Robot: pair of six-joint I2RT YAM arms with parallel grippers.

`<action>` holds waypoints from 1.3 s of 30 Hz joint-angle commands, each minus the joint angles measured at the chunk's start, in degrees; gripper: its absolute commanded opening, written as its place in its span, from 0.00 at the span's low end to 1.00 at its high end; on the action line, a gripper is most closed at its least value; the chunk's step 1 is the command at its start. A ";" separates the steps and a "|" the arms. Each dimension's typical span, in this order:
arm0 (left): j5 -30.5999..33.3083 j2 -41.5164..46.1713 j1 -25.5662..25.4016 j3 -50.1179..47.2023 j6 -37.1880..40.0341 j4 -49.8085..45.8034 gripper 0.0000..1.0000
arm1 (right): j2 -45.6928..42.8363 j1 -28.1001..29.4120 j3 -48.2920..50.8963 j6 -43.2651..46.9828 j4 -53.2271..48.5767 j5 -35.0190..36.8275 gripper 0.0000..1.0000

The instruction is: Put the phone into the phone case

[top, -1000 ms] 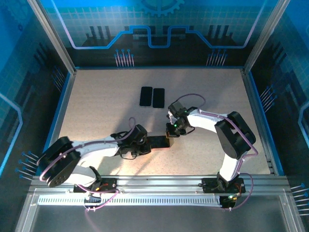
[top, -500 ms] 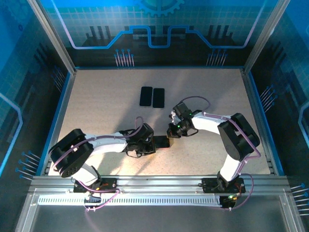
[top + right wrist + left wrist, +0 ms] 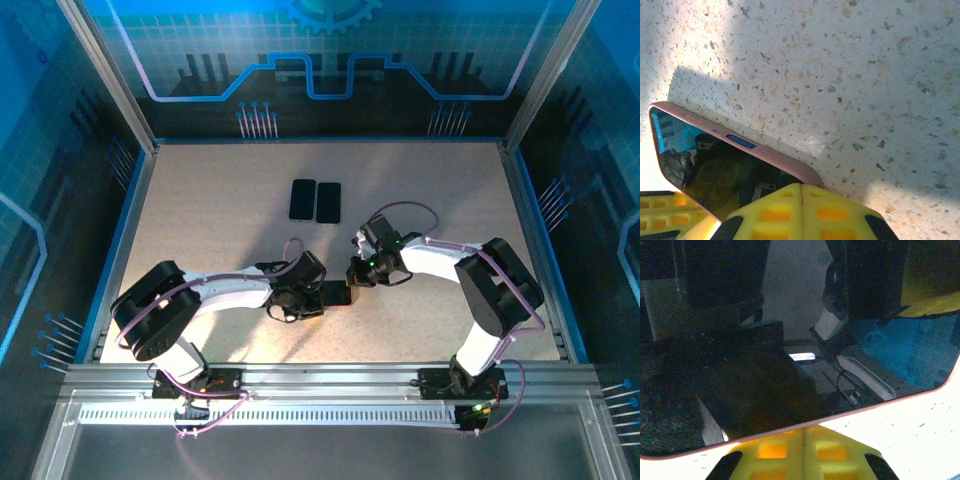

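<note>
The phone (image 3: 336,294), its glossy black screen up, lies on the table in a pink phone case (image 3: 775,156) whose rim wraps its edge. In the left wrist view the dark screen (image 3: 765,365) reflects the arms, and the pink rim (image 3: 880,403) curves along its near edge. My left gripper (image 3: 306,298) is shut, its yellow fingertips (image 3: 804,434) touching the phone's left end. My right gripper (image 3: 353,279) is shut too, its tips (image 3: 801,189) resting on the phone's cased corner. A blue side button (image 3: 741,142) shows through the case.
Two more dark phones (image 3: 302,199) (image 3: 328,202) lie side by side further back on the speckled table (image 3: 220,220). Blue walls and metal frame posts enclose the table on three sides.
The left arm has swung right, bringing its gripper up against the phone's left end. The right gripper has shifted slightly. The phone has stayed where it was.
</note>
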State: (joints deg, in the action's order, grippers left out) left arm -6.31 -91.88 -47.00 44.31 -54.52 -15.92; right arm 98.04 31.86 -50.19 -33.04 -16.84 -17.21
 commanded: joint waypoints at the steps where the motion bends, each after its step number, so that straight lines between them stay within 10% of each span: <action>1: 13.85 -2.12 2.51 -0.19 0.15 1.45 0.00 | 1.85 0.67 4.14 -0.54 -12.85 5.87 0.00; 18: 14.83 0.31 2.70 -2.72 -0.44 5.11 0.00 | -0.35 0.40 -9.66 4.47 -16.66 5.62 0.00; 39: 15.49 -16.93 3.90 20.08 5.94 8.28 0.00 | -8.64 -0.24 -0.52 0.61 -14.91 3.60 0.00</action>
State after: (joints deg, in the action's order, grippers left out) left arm 6.81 -105.67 -43.92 61.12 -50.50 -15.18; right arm 91.24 31.90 -51.31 -31.38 -31.59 -12.67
